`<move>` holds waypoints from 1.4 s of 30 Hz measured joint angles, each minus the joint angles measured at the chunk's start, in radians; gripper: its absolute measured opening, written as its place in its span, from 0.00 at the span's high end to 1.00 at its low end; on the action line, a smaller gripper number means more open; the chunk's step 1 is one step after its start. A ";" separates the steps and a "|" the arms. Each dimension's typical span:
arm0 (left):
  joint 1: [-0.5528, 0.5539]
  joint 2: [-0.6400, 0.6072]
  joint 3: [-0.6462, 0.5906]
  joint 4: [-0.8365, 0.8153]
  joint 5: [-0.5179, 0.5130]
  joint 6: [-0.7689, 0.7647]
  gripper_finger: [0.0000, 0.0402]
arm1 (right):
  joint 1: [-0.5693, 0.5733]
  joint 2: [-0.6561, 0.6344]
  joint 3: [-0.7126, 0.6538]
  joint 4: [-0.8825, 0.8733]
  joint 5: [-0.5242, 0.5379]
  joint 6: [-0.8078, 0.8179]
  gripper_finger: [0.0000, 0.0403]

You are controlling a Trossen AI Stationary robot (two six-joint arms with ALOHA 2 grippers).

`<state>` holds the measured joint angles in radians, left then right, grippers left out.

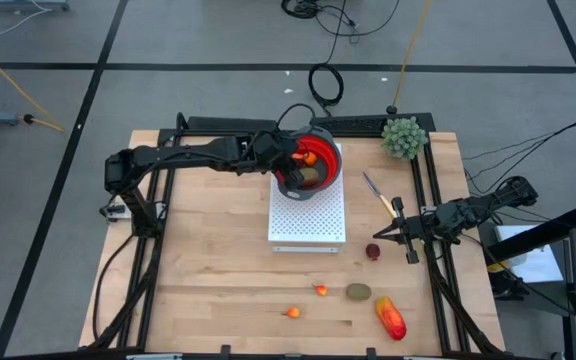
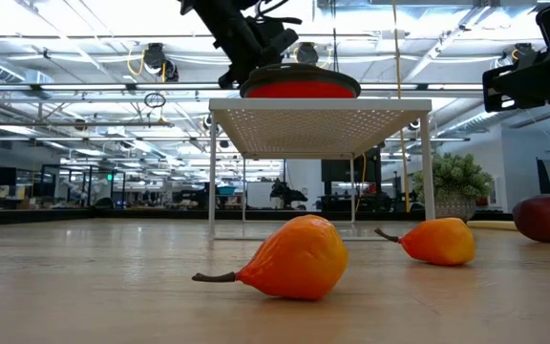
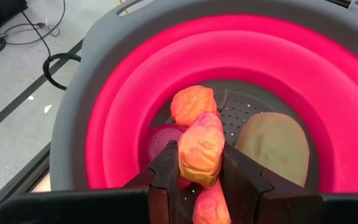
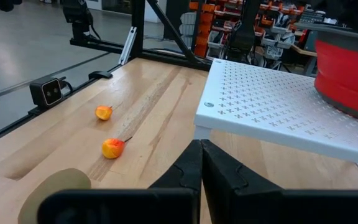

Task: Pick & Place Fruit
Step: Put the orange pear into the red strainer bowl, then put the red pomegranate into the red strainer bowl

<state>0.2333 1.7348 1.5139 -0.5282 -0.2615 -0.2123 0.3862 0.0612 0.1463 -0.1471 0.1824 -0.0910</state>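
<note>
A red collapsible bowl with a grey rim (image 1: 320, 170) stands on a white perforated stand (image 1: 308, 215). My left gripper (image 1: 293, 155) reaches into the bowl, shut on a small orange fruit (image 3: 201, 149). Inside the bowl (image 3: 114, 124) lie another orange piece (image 3: 193, 104), a dark-red ball (image 3: 159, 142) and a brown-green oval (image 3: 272, 146). My right gripper (image 1: 405, 236) is shut and touches nothing, just right of a dark-red ball (image 1: 372, 251) on the table. Two tiny orange fruits (image 1: 291, 312) (image 1: 320, 290), a brown-green oval (image 1: 358, 292) and a red-orange oblong (image 1: 390, 317) rest near the table's near edge. My left gripper pinches the small orange fruit by its two sides (image 3: 185, 163) between both fingers (image 3: 165, 171). It comes from above, slanting down into the bowl. The fruit is down among the pieces in the bowl's bottom.
A green spiky ball plant (image 1: 404, 137) sits at the far right corner, and a yellow-handled knife (image 1: 378, 195) lies right of the stand. Black frame rails run along the table's sides. Bare wood lies left of the stand and along the near side.
</note>
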 joint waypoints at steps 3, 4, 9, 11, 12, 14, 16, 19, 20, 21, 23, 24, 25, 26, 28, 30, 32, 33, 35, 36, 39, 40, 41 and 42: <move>0.000 0.000 0.000 0.000 0.000 0.000 0.78 | 0.000 0.000 0.000 0.000 0.000 0.000 1.00; 0.000 0.000 0.000 -0.001 0.000 0.000 0.78 | 0.000 0.000 0.000 0.000 0.000 0.000 1.00; 0.000 0.000 0.000 -0.010 0.000 0.004 0.78 | 0.000 0.000 0.000 0.000 0.000 0.000 1.00; 0.000 0.000 0.000 -0.016 0.001 0.008 0.78 | 0.000 0.000 0.000 0.000 0.000 0.000 1.00; 0.000 0.000 0.000 -0.018 0.001 0.008 0.77 | 0.000 0.000 0.000 0.000 0.000 0.000 1.00; 0.000 0.000 0.000 -0.020 0.001 0.008 0.75 | 0.000 0.000 0.000 0.000 0.000 0.000 1.00; 0.000 0.000 0.000 -0.021 0.001 0.008 0.69 | 0.000 0.000 0.000 0.000 0.000 0.000 1.00; 0.000 0.000 0.000 -0.021 0.000 0.008 0.60 | 0.000 0.000 0.000 0.000 0.000 0.000 1.00; 0.000 0.000 0.000 -0.020 0.000 0.008 0.57 | 0.000 0.000 0.000 0.000 0.000 0.000 1.00; 0.000 0.000 0.000 -0.019 0.000 0.008 0.55 | 0.000 0.000 0.000 0.000 0.000 0.000 1.00; 0.000 0.000 0.000 -0.013 -0.001 0.014 0.51 | 0.000 0.000 0.000 0.000 0.000 0.001 1.00; 0.000 -0.001 0.000 -0.006 -0.002 0.029 0.50 | 0.000 0.000 0.000 0.000 0.000 0.001 1.00; 0.000 -0.006 0.000 0.004 -0.002 0.046 0.48 | 0.000 0.000 0.000 0.000 0.000 0.000 1.00; 0.000 -0.012 0.000 0.009 -0.002 0.057 0.47 | 0.000 0.000 0.000 0.000 0.000 0.001 1.00; 0.000 -0.031 0.000 0.042 -0.001 0.065 0.46 | 0.000 0.000 0.000 0.000 0.000 0.001 1.00; 0.000 -0.052 0.000 0.057 -0.001 0.075 0.45 | 0.000 0.000 0.000 0.001 0.000 0.001 1.00; -0.006 -0.074 0.000 0.067 -0.002 0.080 0.46 | 0.000 0.000 0.000 0.001 -0.001 0.000 1.00; -0.008 -0.086 0.000 0.063 -0.002 0.080 0.46 | 0.000 0.000 0.000 0.003 -0.001 0.001 1.00; -0.014 -0.107 0.000 0.061 -0.002 0.079 0.47 | 0.000 0.000 0.000 0.005 -0.001 0.001 1.00; -0.016 -0.118 0.000 0.059 -0.002 0.078 0.47 | 0.000 0.000 0.000 0.006 -0.001 0.000 1.00; -0.027 -0.145 0.000 0.051 -0.002 0.068 0.50 | 0.000 0.000 -0.001 0.007 -0.001 0.000 1.00; -0.030 -0.154 0.000 0.043 -0.002 0.066 0.52 | 0.000 0.000 -0.001 0.007 -0.001 0.000 1.00; -0.035 -0.161 0.000 0.032 -0.002 0.061 0.53 | 0.000 0.000 -0.001 0.007 -0.001 0.000 1.00; -0.040 -0.165 0.000 0.033 -0.002 0.060 0.55 | 0.000 0.000 -0.001 0.007 -0.001 0.001 1.00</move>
<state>0.1930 1.5695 1.5139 -0.4956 -0.2634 -0.1526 0.3861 0.0608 0.1455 -0.1398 0.1818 -0.0902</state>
